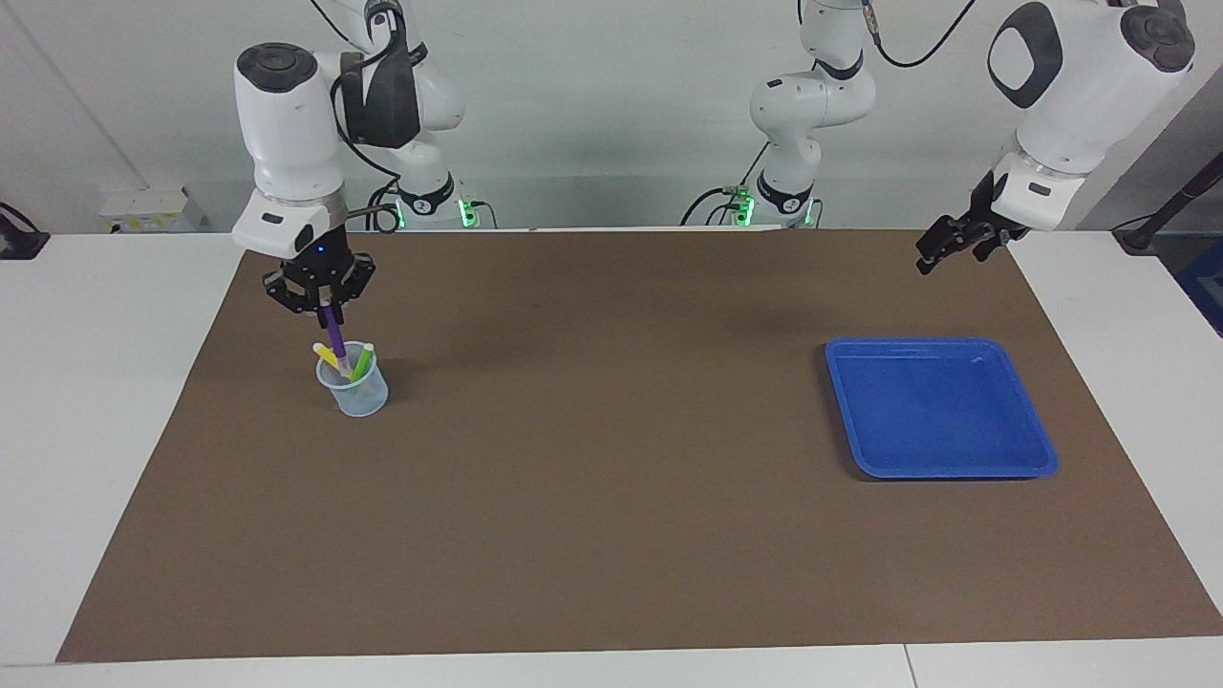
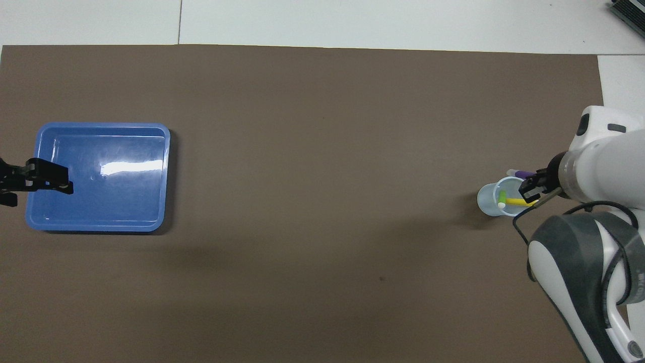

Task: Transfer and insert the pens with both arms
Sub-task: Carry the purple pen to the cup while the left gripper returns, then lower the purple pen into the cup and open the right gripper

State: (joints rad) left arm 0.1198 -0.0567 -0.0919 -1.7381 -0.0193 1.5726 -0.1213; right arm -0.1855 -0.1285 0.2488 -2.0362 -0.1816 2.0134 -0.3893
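Note:
My right gripper [image 1: 327, 308] [image 2: 527, 186] is shut on the upper end of the purple pen [image 1: 333, 334] [image 2: 519, 173]. That pen hangs nearly upright, and its pale cap end is still above the rim of a clear plastic cup [image 1: 354, 394] [image 2: 490, 200]. The yellow pen [image 1: 326, 355] [image 2: 518, 201] and the green pen [image 1: 363, 360] [image 2: 502, 196] lean inside the cup. My left gripper [image 1: 946, 251] [image 2: 31, 187] is open, holds nothing, and is raised over the tray's edge at the left arm's end of the table.
A blue tray [image 1: 1037, 457] [image 2: 101, 224] lies with nothing in it on the brown mat [image 1: 611, 535] toward the left arm's end. White tabletop [image 1: 96, 382] borders the mat. The right arm's forearm and cable [image 2: 579, 262] hang over the mat near the cup.

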